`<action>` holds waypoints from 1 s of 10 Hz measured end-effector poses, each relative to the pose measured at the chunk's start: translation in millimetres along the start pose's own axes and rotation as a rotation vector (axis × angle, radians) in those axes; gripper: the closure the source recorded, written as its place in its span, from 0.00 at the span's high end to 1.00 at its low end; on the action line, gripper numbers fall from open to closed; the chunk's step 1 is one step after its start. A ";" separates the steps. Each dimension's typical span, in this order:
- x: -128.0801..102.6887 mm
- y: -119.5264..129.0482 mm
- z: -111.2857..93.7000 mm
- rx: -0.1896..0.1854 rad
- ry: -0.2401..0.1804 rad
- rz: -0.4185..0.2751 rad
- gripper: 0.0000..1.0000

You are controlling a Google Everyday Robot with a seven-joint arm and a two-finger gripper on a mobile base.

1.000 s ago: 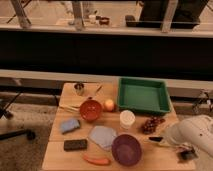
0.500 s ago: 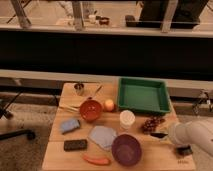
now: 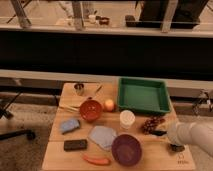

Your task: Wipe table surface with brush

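Part of my right gripper is showing at about 4 o'clock over the counter (image 3: 150,161), a slim dark sliver just beside the grapes (image 3: 151,124). Tool (image 3: 176,147) is sitting at the counter's 4 o'clock edge, below the white forearm, a little clockwise of the sliver; whether it is open, closed or gripping anything I cannot tell. Green tray (image 3: 143,95) is occupying 1 o'clock; red bowl (image 3: 91,110) and white cup (image 3: 127,119) are crowding the centre; purple bowl (image 3: 126,149) and carrot (image 3: 97,160) are sitting near 6 o'clock; black block (image 3: 75,144) is resting at 8 o'clock. Judgement: wiping is not yet starting; the clutter is leaving little bare wood to sweep.
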 end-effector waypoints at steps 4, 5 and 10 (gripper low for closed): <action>-14.9 -3.3 -23.4 0.061 -0.111 0.014 0.00; -15.5 -1.4 -24.9 0.068 -0.126 0.023 0.00; -22.9 11.3 -23.2 0.107 -0.178 0.049 0.00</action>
